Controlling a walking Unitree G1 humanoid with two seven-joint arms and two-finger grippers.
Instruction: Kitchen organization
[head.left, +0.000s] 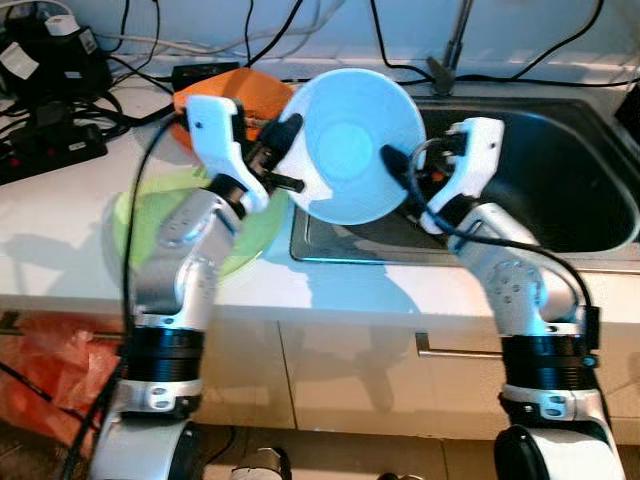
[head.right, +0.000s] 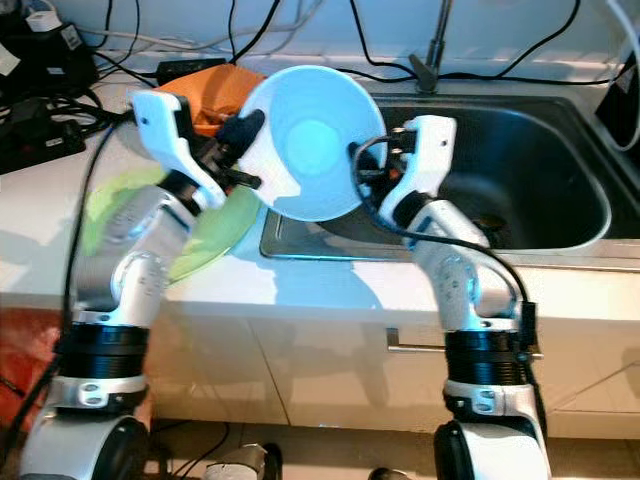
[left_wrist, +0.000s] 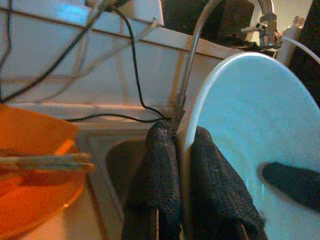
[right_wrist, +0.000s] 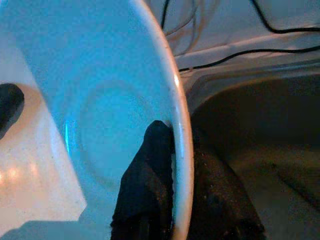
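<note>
Blue plate (head.left: 350, 143) upright over sink (head.left: 560, 200) edge — left pincer (head.left: 283, 150), right pincer (head.left: 397, 170) each clamping opposite rims

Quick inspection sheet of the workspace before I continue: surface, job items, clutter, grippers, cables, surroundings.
Surface: white counter with steel sink.
Job's things: light blue plate held tilted over the sink's left edge; green plate flat on the counter; orange bowl behind it.
Clutter: black boxes and adapters at the counter's back left.
Grippers: left gripper and right gripper each pinch opposite rims of the blue plate.
Cables: black cables and power strip at the counter's back left.
Surroundings: faucet; orange bag below.
</note>
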